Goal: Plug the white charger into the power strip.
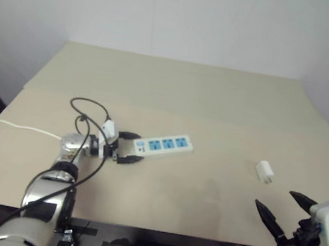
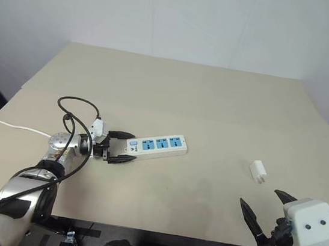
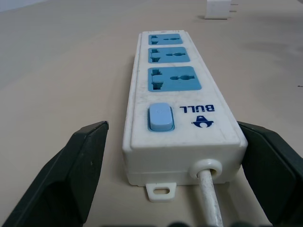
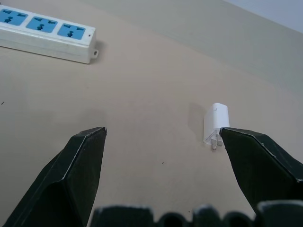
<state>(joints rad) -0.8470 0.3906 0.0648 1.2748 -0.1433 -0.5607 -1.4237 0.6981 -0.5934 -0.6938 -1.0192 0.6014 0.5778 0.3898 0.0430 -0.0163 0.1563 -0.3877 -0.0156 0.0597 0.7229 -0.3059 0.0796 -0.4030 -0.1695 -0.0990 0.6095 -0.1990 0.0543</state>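
The power strip (image 1: 163, 144) lies flat on the tan table (image 1: 216, 99), a little left of the middle, its thin cord (image 1: 21, 128) trailing off toward the left edge. The left gripper (image 1: 127, 147) stands wide open with its fingers either side of the switch end, not yet closed on it. The strip looks rigid and light, likely to skate on the smooth board when pushed, so pinching its long sides at that cord end to steady it seems sound. The white charger (image 1: 265, 171) lies on its side well to the right, prongs pointing toward the near edge. The right gripper (image 1: 281, 212) hangs near it, jaws spread wide, empty. The charger is small, hard and glossy, probably slippery; I'd take it across its flat faces, clear of the prongs
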